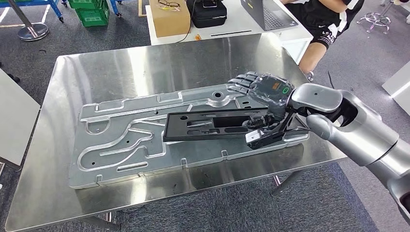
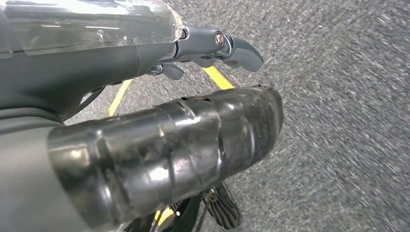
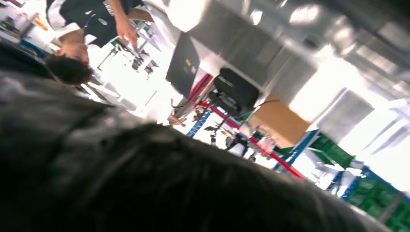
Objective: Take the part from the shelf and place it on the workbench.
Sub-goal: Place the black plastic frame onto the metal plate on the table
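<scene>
On the steel workbench (image 1: 145, 63) in front of you lies a large machined aluminium plate (image 1: 121, 140), and the black part (image 1: 212, 124) rests flat across it. Your right hand (image 1: 263, 94) is open at the part's right end, fingers extended over its top. Your left hand (image 2: 159, 140) hangs above grey carpet, holding nothing, its fingers slightly curled.

A steel workbench (image 1: 145, 63) fills the centre of the head view, its surface polished and reflective. Lying flat on it — running from the lower left toward the right edge of the bench — is a long silver machined plate (image 1: 121, 145) with curved channels and slots. At the top of the frame stands a white table (image 1: 232, 30) carrying a cardboard box (image 1: 169, 19), a black case (image 1: 209, 13) and a laptop (image 1: 270, 14).
</scene>
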You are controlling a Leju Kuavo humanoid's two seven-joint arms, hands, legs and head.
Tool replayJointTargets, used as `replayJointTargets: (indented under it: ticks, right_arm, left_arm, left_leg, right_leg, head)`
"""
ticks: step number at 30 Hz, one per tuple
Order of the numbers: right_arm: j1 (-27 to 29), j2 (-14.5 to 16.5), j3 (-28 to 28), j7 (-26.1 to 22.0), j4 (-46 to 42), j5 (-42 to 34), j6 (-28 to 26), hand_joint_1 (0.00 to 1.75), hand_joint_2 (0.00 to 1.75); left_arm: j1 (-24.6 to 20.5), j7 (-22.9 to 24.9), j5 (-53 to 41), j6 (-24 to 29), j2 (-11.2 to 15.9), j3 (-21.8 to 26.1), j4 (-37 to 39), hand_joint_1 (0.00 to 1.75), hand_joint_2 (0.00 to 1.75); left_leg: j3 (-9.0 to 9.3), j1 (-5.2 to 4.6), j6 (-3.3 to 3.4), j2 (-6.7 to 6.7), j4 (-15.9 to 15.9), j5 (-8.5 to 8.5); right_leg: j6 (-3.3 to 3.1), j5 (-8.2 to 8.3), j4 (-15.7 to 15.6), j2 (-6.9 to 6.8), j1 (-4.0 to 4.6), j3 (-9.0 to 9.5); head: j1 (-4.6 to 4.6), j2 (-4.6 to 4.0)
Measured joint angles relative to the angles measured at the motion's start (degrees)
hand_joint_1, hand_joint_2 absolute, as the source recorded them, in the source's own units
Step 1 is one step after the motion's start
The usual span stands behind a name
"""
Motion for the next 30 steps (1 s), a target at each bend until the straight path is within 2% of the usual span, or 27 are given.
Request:
replayJointTargets:
  ticks: [2,3,5,6,7,8,9,11,13,14,16,17,18,20,21,22,23,24,26,27,28,30]
  right_arm:
    - [-1.46,-0.17,-0.96,0.15,-0.3,-0.93,0.9,0.0,0.0]
    - [-2.01,-0.3,-1.32,0.17,-0.41,-1.17,1.11,0.0,0.0]
    - [-2.65,-0.53,-1.65,0.18,-0.51,-1.36,1.29,0.0,0.0]
    - [-2.74,-0.61,-1.65,0.19,-0.51,-1.39,1.31,0.0,0.0]
    - [-2.75,-0.64,-1.65,0.2,-0.54,-1.41,1.32,0.0,0.0]
    - [-2.79,-0.68,-1.67,0.24,-0.56,-1.42,1.33,0.0,0.0]
    - [-2.88,-0.74,-1.7,0.27,-0.58,-1.44,1.33,0.0,0.0]
    - [-3.19,-0.93,-1.83,0.31,-0.61,-1.46,1.34,0.0,0.0]
    - [-3.46,-1.09,-1.95,0.31,-0.65,-1.47,1.35,0.0,0.0]
    - [-3.54,-1.14,-1.97,0.31,-0.68,-1.48,1.35,0.0,0.0]
    - [-3.65,-1.16,-1.98,0.3,-0.73,-1.48,1.36,0.0,0.0]
    - [-3.67,-1.16,-1.98,0.29,-0.74,-1.49,1.36,0.0,0.0]
    - [-3.68,-1.15,-1.98,0.27,-0.75,-1.49,1.37,0.0,0.0]
    - [-3.7,-1.15,-1.98,0.26,-0.76,-1.51,1.38,0.0,0.0]
    - [-3.68,-1.15,-1.98,0.26,-0.76,-1.51,1.4,0.0,0.0]
    - [-3.67,-1.15,-1.97,0.26,-0.76,-1.51,1.41,0.0,0.0]
    - [-3.67,-1.14,-1.97,0.26,-0.76,-1.51,1.42,0.0,0.0]
    - [-3.67,-1.14,-1.97,0.26,-0.76,-1.51,1.43,0.0,0.0]
    - [-3.68,-1.14,-1.98,0.26,-0.76,-1.51,1.44,0.0,0.0]
    - [-3.67,-1.16,-1.99,0.26,-0.74,-1.51,1.44,0.0,0.0]
    - [-3.67,-1.18,-1.99,0.26,-0.73,-1.53,1.44,0.0,0.0]
    - [-3.63,-1.23,-2.0,0.23,-0.7,-1.58,1.44,0.0,0.0]
  left_arm:
    - [-0.04,-0.26,0.18,-0.26,-0.02,0.1,-0.01,0.0,0.0]
    - [-0.07,-0.29,0.21,-0.29,-0.03,0.15,-0.02,0.0,0.0]
    - [-0.17,-0.29,0.24,-0.3,-0.08,0.27,-0.02,0.0,0.0]
    - [-0.23,-0.29,0.26,-0.3,-0.12,0.36,-0.02,0.0,0.0]
    - [-0.27,-0.3,0.3,-0.3,-0.17,0.45,-0.02,0.0,0.0]
    - [-0.28,-0.32,0.33,-0.29,-0.21,0.55,-0.02,0.0,0.0]
    - [-0.29,-0.33,0.35,-0.29,-0.25,0.64,-0.02,0.0,0.0]
    - [-0.34,-0.36,0.36,-0.27,-0.38,0.8,-0.02,0.0,0.0]
    - [-0.37,-0.36,0.36,-0.26,-0.53,0.94,-0.02,0.0,0.0]
    - [-0.37,-0.36,0.36,-0.26,-0.61,1.0,-0.02,0.0,0.0]
    - [-0.32,-0.36,0.36,-0.26,-0.71,1.06,-0.03,0.0,0.0]
    - [-0.31,-0.36,0.37,-0.26,-0.75,1.07,-0.04,0.0,0.0]
    - [-0.31,-0.36,0.37,-0.25,-0.76,1.08,-0.05,0.0,0.0]
    - [-0.37,-0.37,0.38,-0.25,-0.78,1.09,-0.06,0.0,0.0]
    - [-0.4,-0.38,0.38,-0.25,-0.79,1.1,-0.06,0.0,0.0]
    - [-0.41,-0.38,0.38,-0.25,-0.82,1.1,-0.06,0.0,0.0]
    - [-0.41,-0.38,0.38,-0.25,-0.84,1.1,-0.06,0.0,0.0]
    - [-0.43,-0.38,0.38,-0.25,-0.86,1.1,-0.06,0.0,0.0]
    - [-0.54,-0.41,0.39,-0.26,-0.86,1.1,-0.07,0.0,0.0]
    - [-0.59,-0.43,0.39,-0.27,-0.87,1.1,-0.08,0.0,0.0]
    - [-0.63,-0.46,0.4,-0.28,-0.89,1.11,-0.08,0.0,0.0]
    - [-0.62,-0.54,0.4,-0.3,-0.93,1.12,-0.08,0.0,0.0]
  left_leg:
    - [0.61,0.27,0.41,0.06,-0.65,0.12]
    - [0.94,0.39,0.65,0.11,-0.93,0.22]
    - [1.18,0.3,0.96,0.19,-0.95,0.27]
    - [1.17,0.25,0.95,0.19,-0.87,0.24]
    - [1.14,0.22,0.9,0.17,-0.75,0.18]
    - [1.11,0.21,0.82,0.13,-0.57,0.09]
    - [1.09,0.2,0.71,0.08,-0.35,-0.03]
    - [0.98,0.17,0.39,-0.11,0.12,-0.24]
    - [0.83,0.12,-0.09,-0.26,0.35,-0.14]
    - [0.75,0.11,-0.43,-0.31,0.32,0.06]
    - [0.41,0.06,-1.17,-0.32,0.48,0.04]
    - [-0.01,0.11,-1.61,-0.2,1.29,-0.95]
    - [-0.73,0.23,-2.04,-0.06,3.1,-2.72]
    - [-2.98,0.78,-2.91,0.28,9.72,-7.71]
    - [-3.99,1.05,-3.28,0.38,13.22,-9.59]
    - [-4.35,1.32,-3.62,0.47,15.53,-10.5]
    - [-3.74,1.56,-3.92,0.55,15.92,-10.3]
    - [-1.98,1.79,-4.19,0.63,14.09,-9.19]
    - [3.42,2.1,-4.58,0.72,6.51,-7.01]
    - [5.38,2.04,-4.43,0.62,3.43,-6.4]
    - [6.41,1.93,-4.15,0.5,1.54,-6.34]
    - [6.16,1.6,-3.11,0.25,1.0,-6.03]
  right_leg:
    - [0.19,-1.17,1.81,0.08,0.01,-0.49]
    - [0.23,-2.66,4.4,0.13,0.02,-1.59]
    - [0.19,-6.37,11.94,0.23,0.03,-5.51]
    - [0.19,-7.43,15.27,0.26,0.04,-7.48]
    - [0.16,-7.33,16.97,0.27,0.03,-8.73]
    - [0.07,-5.93,16.51,0.27,0.04,-8.95]
    - [-0.09,-3.65,13.9,0.27,0.04,-8.03]
    - [-0.59,0.53,6.38,0.35,0.24,-4.82]
    - [-1.05,2.11,2.74,0.42,0.6,-3.35]
    - [-1.22,2.34,2.7,0.43,0.77,-3.46]
    - [-1.85,2.92,2.11,0.29,0.5,-3.76]
    - [-2.3,3.37,1.87,0.16,0.31,-3.99]
    - [-2.71,3.85,1.62,0.0,0.1,-4.3]
    - [-3.12,4.64,1.62,-0.24,0.03,-5.27]
    - [-3.09,5.0,1.73,-0.3,0.0,-5.88]
    - [-2.97,5.35,1.9,-0.33,-0.06,-6.54]
    - [-2.78,5.66,2.13,-0.35,-0.16,-7.19]
    - [-2.53,5.94,2.43,-0.35,-0.32,-7.82]
    - [-1.91,6.38,3.1,-0.42,-0.58,-8.87]
    - [-1.52,6.63,3.34,-0.47,-0.63,-9.22]
    - [-1.11,6.89,3.49,-0.52,-0.6,-9.46]
    - [-0.14,7.62,3.32,-0.53,-0.51,-9.6]
  head:
    - [0.01,0.0]
    - [0.03,0.0]
    - [0.05,0.0]
    - [0.05,0.0]
    - [0.04,0.0]
    - [0.04,0.0]
    - [0.04,0.0]
    - [0.03,0.0]
    - [0.04,0.0]
    - [0.03,0.0]
    - [0.03,0.0]
    - [0.0,0.0]
    - [-0.03,0.0]
    - [-0.08,-0.01]
    - [-0.08,-0.01]
    - [-0.08,-0.01]
    - [-0.08,0.0]
    - [-0.08,0.0]
    - [-0.1,0.0]
    - [-0.07,0.0]
    - [-0.05,0.0]
    - [-0.01,0.0]
